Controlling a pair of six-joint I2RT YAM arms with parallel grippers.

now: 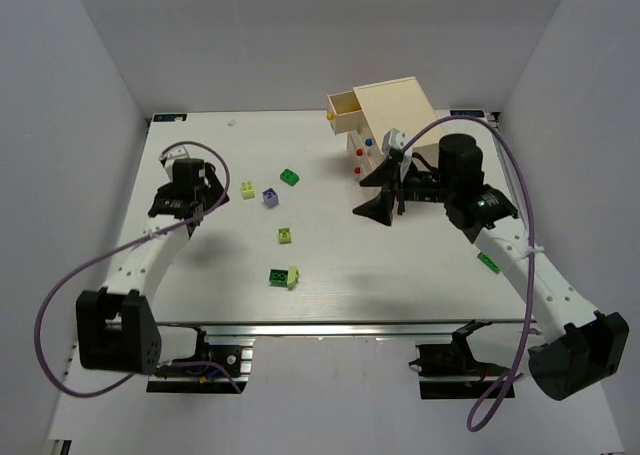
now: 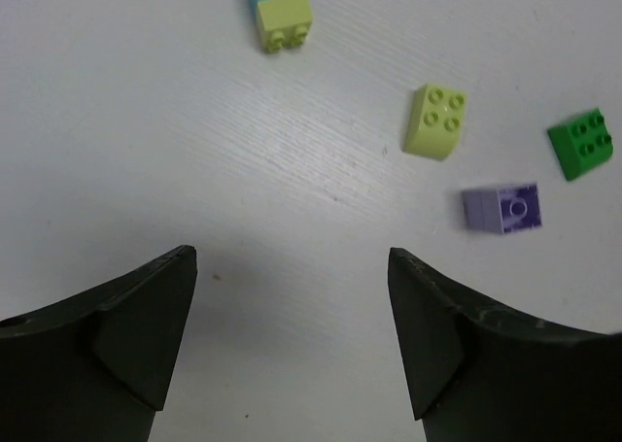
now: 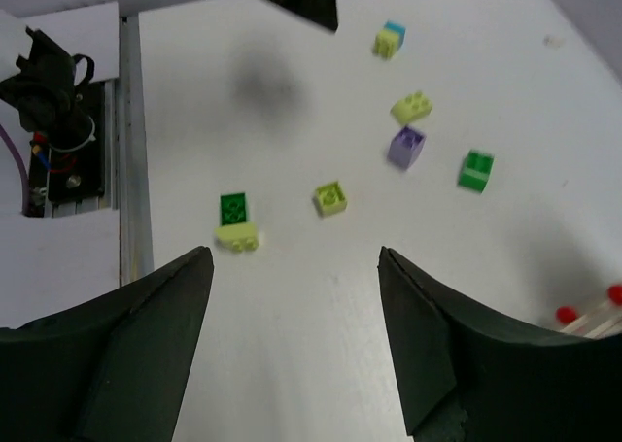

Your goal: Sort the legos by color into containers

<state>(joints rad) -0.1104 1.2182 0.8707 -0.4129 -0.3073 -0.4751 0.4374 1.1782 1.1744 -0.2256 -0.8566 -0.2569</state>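
green-and-pale pair [image 1: 284,275]: nearest the arm bases, a dark green brick touching a pale yellow-green one on the table [image 1: 400,280], between the two arms and well apart from both grippers.
stray green brick [image 1: 489,262]: just beside the right forearm, behind the right gripper.
yellow-green brick [image 1: 286,235]: alone mid-table, hollow underside up, a little beyond the pair.
left gripper [image 2: 292,296]: fingers spread wide with only bare table between them, gripping nothing.
right gripper [image 3: 296,296]: fingers also wide apart and empty. It points left across the table, just in front of the chest.
purple brick [image 2: 503,209]: upside down, ahead and to the right of the left gripper's gap, not touching it.
pale brick [image 2: 435,121]: tilted, near the purple brick and slightly beyond it.
green brick [image 2: 580,143]: farther right again, apart from the other two.
blue-and-yellow brick [image 2: 280,10]: straight ahead of the left gripper, well clear of its fingers.
chest [image 1: 395,105]: at the far edge, right of centre, top drawer [image 1: 345,105] drawn out to the left; its contents are too small to make out.
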